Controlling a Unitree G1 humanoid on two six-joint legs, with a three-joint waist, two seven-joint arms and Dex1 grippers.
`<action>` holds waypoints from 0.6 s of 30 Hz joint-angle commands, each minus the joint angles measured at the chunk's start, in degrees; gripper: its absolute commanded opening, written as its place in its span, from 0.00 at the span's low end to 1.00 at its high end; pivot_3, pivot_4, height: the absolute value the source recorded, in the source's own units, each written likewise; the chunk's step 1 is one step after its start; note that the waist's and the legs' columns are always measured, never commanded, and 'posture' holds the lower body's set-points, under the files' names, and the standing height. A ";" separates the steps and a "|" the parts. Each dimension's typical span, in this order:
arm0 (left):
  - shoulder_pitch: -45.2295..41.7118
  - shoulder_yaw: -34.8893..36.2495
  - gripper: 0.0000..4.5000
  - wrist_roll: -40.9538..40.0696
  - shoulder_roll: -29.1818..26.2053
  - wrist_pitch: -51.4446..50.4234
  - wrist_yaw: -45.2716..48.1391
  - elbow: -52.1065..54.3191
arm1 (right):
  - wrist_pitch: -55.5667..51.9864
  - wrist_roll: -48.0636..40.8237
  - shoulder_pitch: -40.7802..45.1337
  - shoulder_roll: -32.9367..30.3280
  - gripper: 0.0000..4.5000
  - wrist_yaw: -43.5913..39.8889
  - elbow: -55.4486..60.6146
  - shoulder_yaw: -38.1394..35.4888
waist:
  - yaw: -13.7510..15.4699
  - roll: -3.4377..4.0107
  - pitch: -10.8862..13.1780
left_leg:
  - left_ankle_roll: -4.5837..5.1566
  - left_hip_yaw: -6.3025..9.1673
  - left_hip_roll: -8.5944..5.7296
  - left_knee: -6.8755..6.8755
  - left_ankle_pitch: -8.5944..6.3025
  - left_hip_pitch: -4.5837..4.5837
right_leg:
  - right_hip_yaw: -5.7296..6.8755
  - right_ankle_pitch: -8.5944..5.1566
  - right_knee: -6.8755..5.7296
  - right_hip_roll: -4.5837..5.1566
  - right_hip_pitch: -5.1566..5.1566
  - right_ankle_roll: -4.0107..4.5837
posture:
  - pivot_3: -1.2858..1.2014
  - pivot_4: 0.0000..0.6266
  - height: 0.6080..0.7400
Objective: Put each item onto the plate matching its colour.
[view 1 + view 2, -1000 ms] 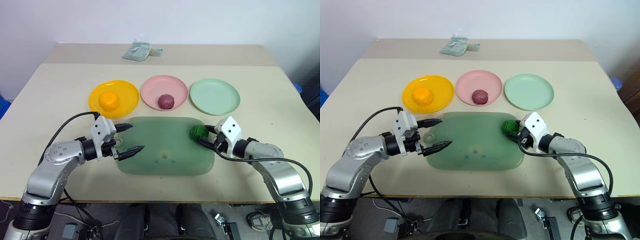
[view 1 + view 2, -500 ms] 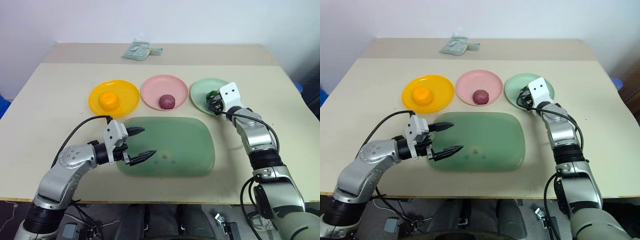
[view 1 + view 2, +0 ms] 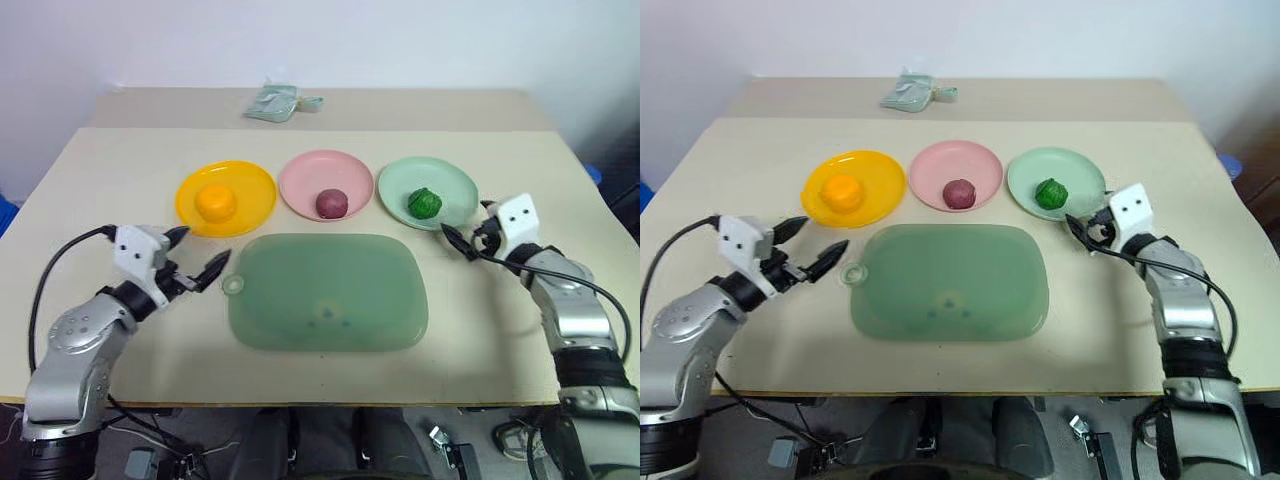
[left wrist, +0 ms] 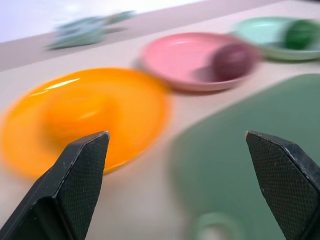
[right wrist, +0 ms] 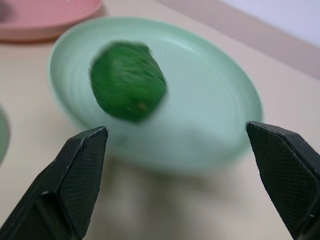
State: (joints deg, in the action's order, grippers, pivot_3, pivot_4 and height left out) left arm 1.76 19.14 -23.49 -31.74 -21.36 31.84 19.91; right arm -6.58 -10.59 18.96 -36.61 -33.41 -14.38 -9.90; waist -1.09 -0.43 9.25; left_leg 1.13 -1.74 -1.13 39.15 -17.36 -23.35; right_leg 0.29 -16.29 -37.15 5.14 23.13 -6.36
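Bumpy round dark green toy food rests on the smooth shallow mint plate toward the table's right edge. Left gripper and right gripper both gape empty.

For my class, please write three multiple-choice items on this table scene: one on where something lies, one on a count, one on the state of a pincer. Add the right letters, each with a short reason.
1. Where does the dark green item lie?
A. on the mint green plate
B. on the large green board
C. on the pink plate

2. How many round plates hold an item?
A. one
B. two
C. three

3. How does the right pincer stand?
A. shut on the green item
B. open, holding nothing
C. shut on a plate's rim

Key:
1 A: the dark green item sits on the mint green plate.
2 C: the yellow plate, the pink plate and the mint one each bear one item.
3 B: the right pincer has its fingers spread beside the mint plate.
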 commanded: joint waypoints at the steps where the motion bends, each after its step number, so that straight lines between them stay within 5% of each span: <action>1: 3.21 6.93 1.00 2.02 0.20 3.35 -3.46 -2.99 | 1.56 -4.16 -4.12 -2.75 1.00 -4.30 3.79 -5.21 | 0.12 0.01 -0.01 | 0.00 0.00 0.01 0.00 0.00 0.01 | 0.00 0.00 0.00 0.00 0.00 0.00 | 0.52 0.24 1.00; 18: 12.67 9.02 1.00 3.46 5.45 4.24 -10.40 2.33 | 1.34 -7.01 0.03 -4.68 1.00 -14.12 -4.19 -5.48 | 0.37 0.02 -0.01 | 0.07 0.00 -0.02 -0.03 -0.08 0.04 | 0.01 0.00 0.06 0.19 -0.05 0.02 | 0.52 0.24 1.00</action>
State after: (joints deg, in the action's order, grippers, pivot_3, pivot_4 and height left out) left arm 14.02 26.28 -19.48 -26.42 -17.83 21.95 19.61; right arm -5.90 -17.10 17.43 -40.37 -47.17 -18.93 -14.44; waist -0.72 -0.41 9.23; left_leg 1.19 -1.74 -1.15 39.12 -17.44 -23.31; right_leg 0.30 -16.29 -37.08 5.33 23.07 -6.34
